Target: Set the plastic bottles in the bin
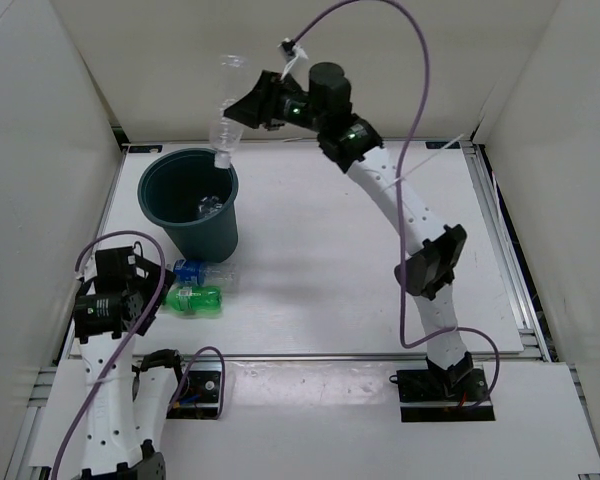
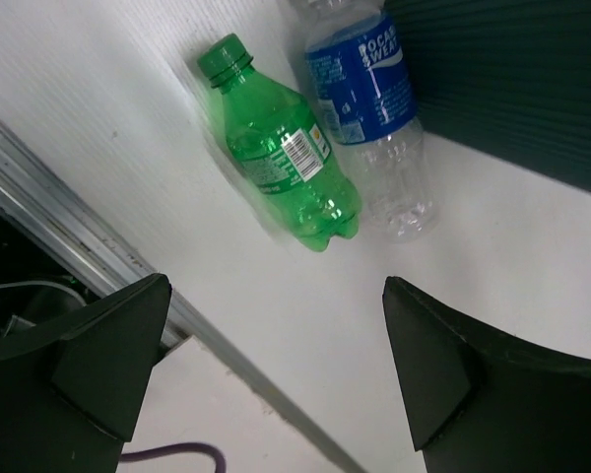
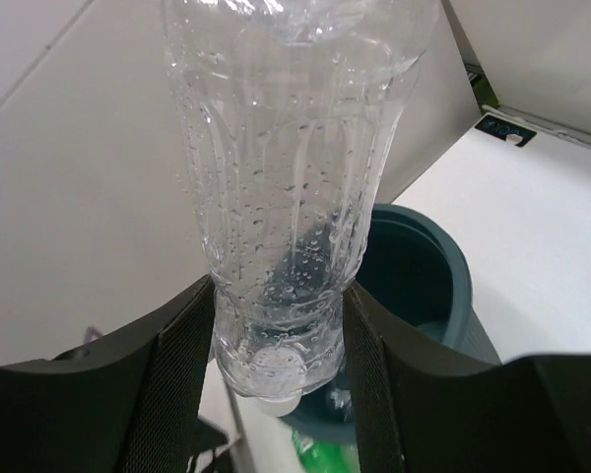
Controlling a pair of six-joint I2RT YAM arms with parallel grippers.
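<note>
1. Black left gripper (image 2: pixel 276 335) hangs empty, its jaws spread wide.
2. Green bottle (image 2: pixel 286 158) lies just beside a blue-labelled bottle (image 2: pixel 369 108) at the bin's foot.
3. Teal bin (image 1: pixel 148 195) stands upright with one clear bottle (image 1: pixel 210 208) inside.
4. Right gripper (image 3: pixel 276 335) clamps a wet clear bottle (image 3: pixel 286 197), cap down, over the bin's far rim.

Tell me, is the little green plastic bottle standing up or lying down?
Lying down. The green plastic bottle rests on its side on the white table, next to a clear blue-labelled bottle, outside the dark teal bin.
</note>
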